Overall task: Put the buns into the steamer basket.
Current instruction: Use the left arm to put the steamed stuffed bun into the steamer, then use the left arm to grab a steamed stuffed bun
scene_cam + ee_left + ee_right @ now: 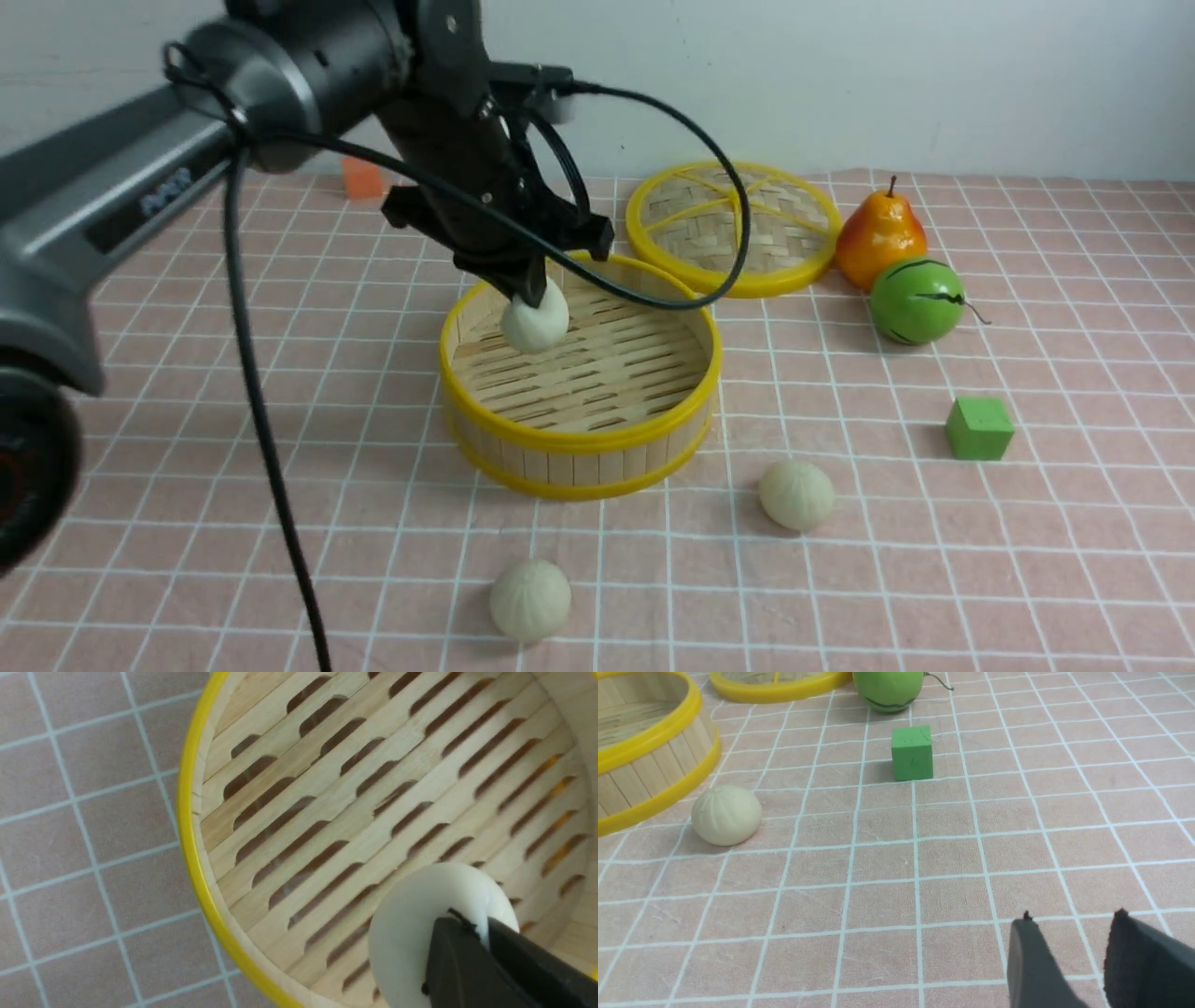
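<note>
Surfaces noted: steamer basket (560,459) is pale bamboo slat, matt, with grain showing. Its rims are yellow, smooth and faintly shiny, plastic-looking. The woven lid (709,233) is plaited bamboo strip, matt, with the same yellow rim. The buns (796,495) are cream, matt and faintly ridged. Pear (879,238) and green striped ball (915,301) are glossy. Green cube (978,429) is matt and scuffed. The table (1027,541) carries a pink checked cloth, matt and lightly creased. The fingers (1031,961) are black and matt.

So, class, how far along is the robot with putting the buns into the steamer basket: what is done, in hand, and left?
Done: nothing; the steamer basket has a bare floor. In hand: the left gripper holds the first bun above the basket. Left: drop it, then fetch the near bun and the right bun from the cloth. The right gripper is open, empty.
</note>
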`<action>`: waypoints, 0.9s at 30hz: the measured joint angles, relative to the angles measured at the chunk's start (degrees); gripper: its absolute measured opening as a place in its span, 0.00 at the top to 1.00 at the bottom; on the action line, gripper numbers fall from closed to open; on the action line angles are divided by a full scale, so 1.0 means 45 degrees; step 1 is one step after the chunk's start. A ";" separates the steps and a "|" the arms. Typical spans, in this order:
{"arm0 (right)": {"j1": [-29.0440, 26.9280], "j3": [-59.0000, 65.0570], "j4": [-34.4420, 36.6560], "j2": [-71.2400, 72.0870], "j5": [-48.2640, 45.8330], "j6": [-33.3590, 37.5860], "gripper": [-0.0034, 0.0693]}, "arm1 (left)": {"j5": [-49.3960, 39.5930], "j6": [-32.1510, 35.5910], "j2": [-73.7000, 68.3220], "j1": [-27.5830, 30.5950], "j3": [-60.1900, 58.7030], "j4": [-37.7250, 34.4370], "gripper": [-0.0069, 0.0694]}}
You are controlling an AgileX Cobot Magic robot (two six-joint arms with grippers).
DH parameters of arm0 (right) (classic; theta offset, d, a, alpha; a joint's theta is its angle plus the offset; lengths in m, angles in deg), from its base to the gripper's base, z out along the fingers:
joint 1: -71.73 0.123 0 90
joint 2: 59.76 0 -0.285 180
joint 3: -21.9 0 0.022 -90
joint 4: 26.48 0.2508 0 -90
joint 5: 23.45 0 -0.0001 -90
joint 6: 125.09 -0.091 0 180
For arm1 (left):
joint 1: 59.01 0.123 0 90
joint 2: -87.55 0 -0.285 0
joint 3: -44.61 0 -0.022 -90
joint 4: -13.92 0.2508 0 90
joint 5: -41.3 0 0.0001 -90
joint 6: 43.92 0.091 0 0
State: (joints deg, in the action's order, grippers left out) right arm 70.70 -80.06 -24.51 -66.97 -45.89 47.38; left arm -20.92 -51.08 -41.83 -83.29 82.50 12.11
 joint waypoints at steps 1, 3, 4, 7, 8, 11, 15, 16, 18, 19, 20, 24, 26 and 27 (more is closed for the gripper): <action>0.0000 0.0000 0.0000 0.0000 0.0000 0.0000 0.62 | 0.0034 -0.0273 -0.0375 0.0000 0.0051 0.0404 0.92; 0.0000 0.0000 0.0000 0.0000 0.0000 0.0000 0.62 | 0.0079 -0.0735 -0.0995 0.0000 0.0084 0.1096 0.90; 0.0000 0.0000 0.0000 0.0000 0.0000 0.0000 0.62 | 0.0090 -0.0901 -0.1153 0.0000 0.0084 0.1318 0.90; 0.0000 0.0000 0.0000 0.0000 0.0000 0.0000 0.62 | 0.0261 -0.1365 -0.1644 0.0013 0.0084 0.1927 0.83; 0.0000 0.0000 0.0000 0.0000 0.0000 0.0000 0.62 | 0.0364 -0.1436 -0.1668 0.0021 0.0098 0.1957 0.80; 0.0000 0.0000 0.0000 0.0000 0.0000 0.0000 0.62 | 0.0536 -0.1514 -0.1684 0.0021 0.0171 0.1843 0.70; 0.0000 0.0000 0.0000 0.0000 0.0000 0.0000 0.62 | 0.0741 -0.1542 -0.1694 0.0021 0.0183 0.1383 0.42; 0.0000 0.0000 0.0000 0.0000 0.0000 0.0000 0.62 | 0.0708 -0.1554 -0.1694 0.0021 0.0196 0.1382 0.40; 0.0000 0.0000 0.0000 0.0000 0.0000 0.0000 0.62 | 0.0431 -0.1572 -0.1682 0.0021 0.0307 0.1305 0.30; 0.0000 0.0000 0.0000 0.0000 0.0000 0.0000 0.62 | -0.0070 -0.1560 -0.1611 0.0021 0.0573 0.1291 0.24; 0.0000 0.0000 0.0000 0.0000 0.0000 0.0000 0.62 | -0.0278 -0.1532 -0.1537 0.0021 0.0721 0.1259 0.22; 0.0000 0.0000 0.0000 0.0000 0.0000 0.0000 0.62 | -0.1462 -0.1384 -0.0794 0.0021 0.1426 0.1151 0.18; 0.0000 0.0000 0.0000 0.0000 0.0000 0.0000 0.62 | -0.1784 -0.1333 0.0118 0.0007 0.1717 0.0930 0.18; 0.0000 0.0000 0.0000 0.0000 0.0000 0.0000 0.62 | -0.1843 -0.1333 0.0517 0.0007 0.1715 0.0754 0.19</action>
State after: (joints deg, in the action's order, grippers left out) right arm 70.70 -80.06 -24.51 -66.97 -45.89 47.38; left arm -29.21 -57.08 -39.51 -83.25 90.22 15.50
